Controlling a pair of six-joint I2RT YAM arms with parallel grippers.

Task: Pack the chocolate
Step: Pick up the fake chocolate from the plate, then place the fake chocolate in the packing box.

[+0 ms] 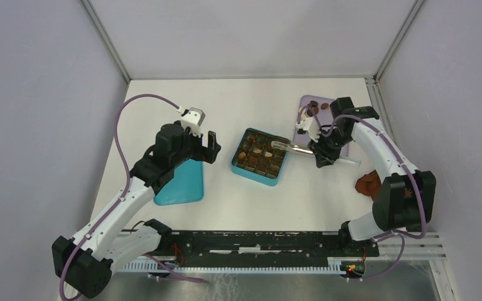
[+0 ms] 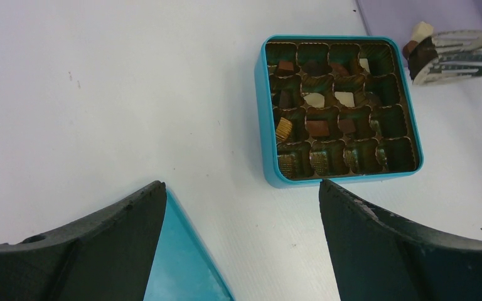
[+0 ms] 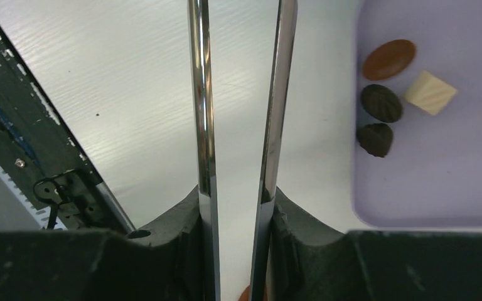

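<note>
The open teal box [image 1: 259, 157] lies mid-table, and its gold tray holds several chocolate pieces [image 2: 317, 100], dark, brown and cream. My right gripper [image 1: 319, 150] is shut on the metal tongs [image 1: 290, 147]. The two tong arms [image 3: 204, 94] run between its fingers. In the left wrist view the tong tips [image 2: 452, 56] pinch a dark piece with a cream bit [image 2: 419, 45] by the box's far right corner. More chocolates [image 3: 383, 103] lie on the purple tray [image 3: 452, 163]. My left gripper [image 2: 241, 194] is open and empty, between the box and the lid.
The teal lid [image 1: 181, 185] lies flat to the left of the box, under my left gripper. A reddish-brown cloth [image 1: 370, 184] sits at the right, near my right arm. The purple tray [image 1: 314, 122] is at the back right. White walls enclose the table.
</note>
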